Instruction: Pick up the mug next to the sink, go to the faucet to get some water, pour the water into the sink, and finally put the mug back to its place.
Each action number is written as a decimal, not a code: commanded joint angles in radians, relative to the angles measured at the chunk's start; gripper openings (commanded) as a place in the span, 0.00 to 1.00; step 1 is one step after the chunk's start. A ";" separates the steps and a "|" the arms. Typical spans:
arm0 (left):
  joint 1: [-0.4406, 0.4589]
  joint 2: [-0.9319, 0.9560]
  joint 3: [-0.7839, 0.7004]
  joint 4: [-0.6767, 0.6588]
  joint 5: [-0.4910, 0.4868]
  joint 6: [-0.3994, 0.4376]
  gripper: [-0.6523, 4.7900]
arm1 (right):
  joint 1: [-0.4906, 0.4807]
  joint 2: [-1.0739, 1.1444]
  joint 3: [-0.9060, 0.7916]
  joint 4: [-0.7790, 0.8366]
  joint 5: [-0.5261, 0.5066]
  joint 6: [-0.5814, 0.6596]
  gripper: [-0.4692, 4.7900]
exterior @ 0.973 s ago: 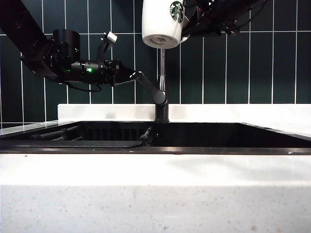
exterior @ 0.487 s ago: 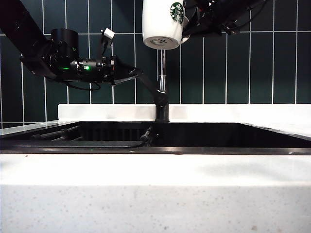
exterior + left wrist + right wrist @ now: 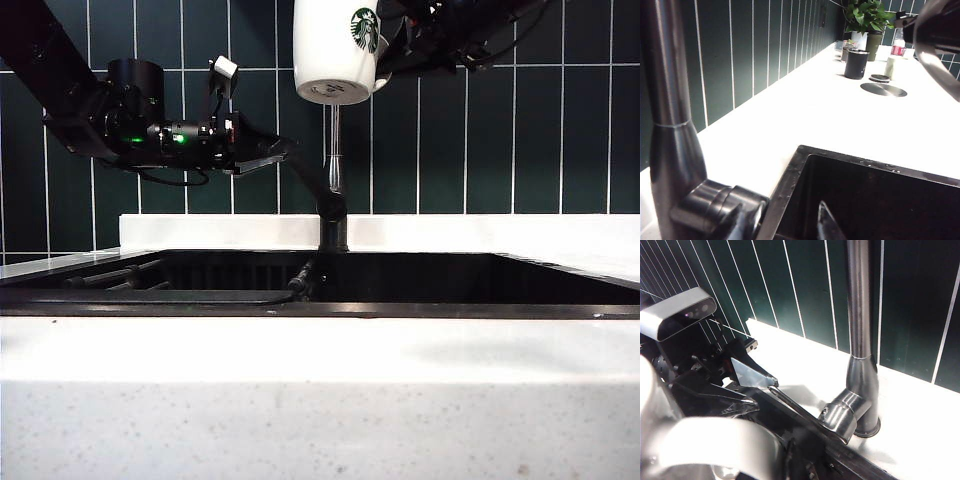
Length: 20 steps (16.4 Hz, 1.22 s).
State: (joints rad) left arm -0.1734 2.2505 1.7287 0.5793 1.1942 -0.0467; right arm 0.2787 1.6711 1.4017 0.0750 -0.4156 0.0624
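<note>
The white mug with its green logo hangs high over the sink, in front of the faucet's top. My right gripper comes in from the right and is shut on the mug's handle. The faucet rises from the back rim as a dark pipe, with its lever angled up to the left. My left gripper is open, its fingers standing on either side of the lever's end. In the left wrist view the faucet and the sink are close. Water is not in view.
Dark rails and a hose lie in the sink's left part. Along the counter stand a black cup, a round metal disc, a bottle and a potted plant. Green tiles back the counter.
My left hand has turned at the wrist, swinging its fingers and the lever's end slightly at the same height. The mug and the right arm have stayed where they were.
</note>
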 commanded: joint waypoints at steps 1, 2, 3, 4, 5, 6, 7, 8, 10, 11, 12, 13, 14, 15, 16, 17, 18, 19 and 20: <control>-0.008 -0.008 0.002 -0.005 0.040 -0.006 0.45 | 0.002 -0.014 0.012 0.048 -0.010 0.012 0.09; -0.008 -0.008 0.002 -0.005 0.035 -0.005 0.45 | 0.002 -0.014 0.012 0.048 -0.010 0.012 0.09; -0.008 -0.008 0.002 -0.006 0.023 0.011 0.45 | 0.002 -0.013 0.012 0.048 -0.010 0.012 0.09; -0.008 -0.008 0.002 -0.006 -0.017 0.013 0.45 | 0.002 -0.013 0.012 0.048 -0.010 0.012 0.09; -0.008 -0.008 0.002 -0.006 -0.075 0.026 0.45 | 0.002 -0.013 0.012 0.048 -0.010 0.012 0.09; -0.008 -0.007 0.002 -0.005 -0.110 0.054 0.45 | 0.002 -0.013 0.012 0.048 -0.010 0.011 0.09; -0.008 -0.007 0.002 -0.005 -0.123 0.064 0.46 | 0.002 -0.013 0.012 0.049 -0.010 0.011 0.09; -0.008 -0.007 0.002 -0.006 -0.132 0.067 0.46 | 0.002 -0.013 0.012 0.050 -0.010 0.011 0.09; -0.008 -0.007 0.002 -0.009 -0.149 0.077 0.46 | 0.002 -0.012 0.012 0.050 -0.010 0.011 0.09; -0.008 -0.007 0.002 -0.011 -0.151 0.076 0.46 | 0.002 -0.012 0.012 0.050 -0.010 0.007 0.09; -0.008 -0.007 0.002 -0.017 -0.151 0.076 0.46 | 0.002 -0.012 0.012 0.050 -0.010 0.006 0.09; -0.008 -0.007 0.002 -0.027 -0.151 0.077 0.46 | 0.002 -0.012 0.012 0.049 -0.009 0.004 0.09; -0.008 -0.007 0.002 -0.044 -0.151 0.083 0.46 | 0.002 -0.012 0.012 0.049 -0.010 0.003 0.09; -0.008 -0.007 0.002 -0.069 -0.151 0.105 0.46 | 0.002 -0.012 0.012 0.048 -0.009 -0.011 0.09; -0.008 -0.007 0.002 -0.086 -0.152 0.124 0.46 | 0.002 -0.012 0.012 0.048 -0.007 -0.011 0.09; -0.008 -0.007 0.002 -0.086 -0.160 0.125 0.46 | 0.002 -0.012 0.012 0.048 -0.006 -0.011 0.09; -0.008 -0.007 0.002 -0.083 -0.179 0.126 0.46 | 0.002 -0.012 0.012 0.047 -0.006 -0.011 0.09; -0.008 -0.007 0.002 -0.079 -0.202 0.126 0.46 | 0.002 -0.012 0.012 0.042 -0.006 -0.011 0.09; -0.008 -0.008 0.002 -0.076 -0.235 0.126 0.46 | 0.002 -0.012 0.012 0.036 -0.006 -0.012 0.09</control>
State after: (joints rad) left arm -0.1806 2.2505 1.7298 0.4885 1.0096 0.0750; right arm 0.2783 1.6756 1.4014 0.0521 -0.4080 0.0322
